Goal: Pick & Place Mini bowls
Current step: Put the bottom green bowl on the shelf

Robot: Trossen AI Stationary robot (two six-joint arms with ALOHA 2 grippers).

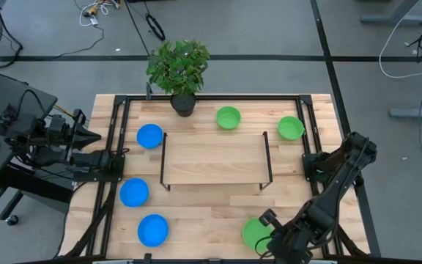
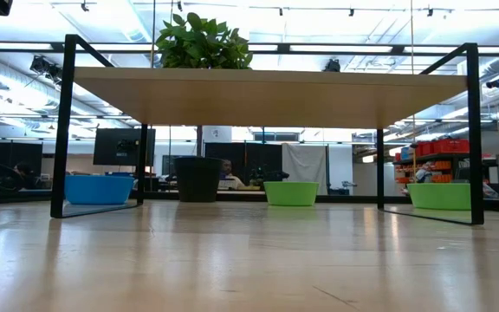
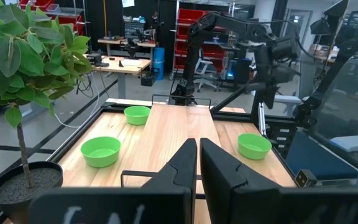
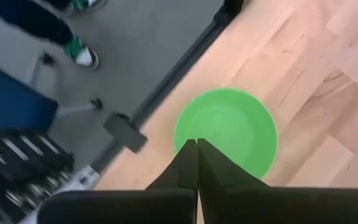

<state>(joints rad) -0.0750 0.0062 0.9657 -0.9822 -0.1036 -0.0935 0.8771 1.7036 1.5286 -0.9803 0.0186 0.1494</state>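
Six mini bowls rest on their bases on the wooden table. The three blue ones [image 1: 149, 136] [image 1: 134, 193] [image 1: 152, 229] are on the left side. Two green ones [image 1: 228, 117] [image 1: 291, 127] sit near the far edge. The third green bowl [image 1: 256, 233] [image 4: 225, 132] is at the near right corner. My right gripper [image 1: 273, 236] [image 4: 197, 144] is shut and hovers above this bowl, fingers pointing down over its inside. My left gripper [image 3: 199, 144] is shut and waits at the table's left edge [image 1: 112, 158], pointing across the table.
A low wooden shelf on a black frame [image 1: 215, 158] stands mid-table. A leafy plant in a dark pot [image 1: 182, 73] sits at the far edge. Black rails [image 1: 116, 132] run along the table's sides. Beyond the near right corner, a person's shoe [image 4: 82, 56] is on the grey floor.
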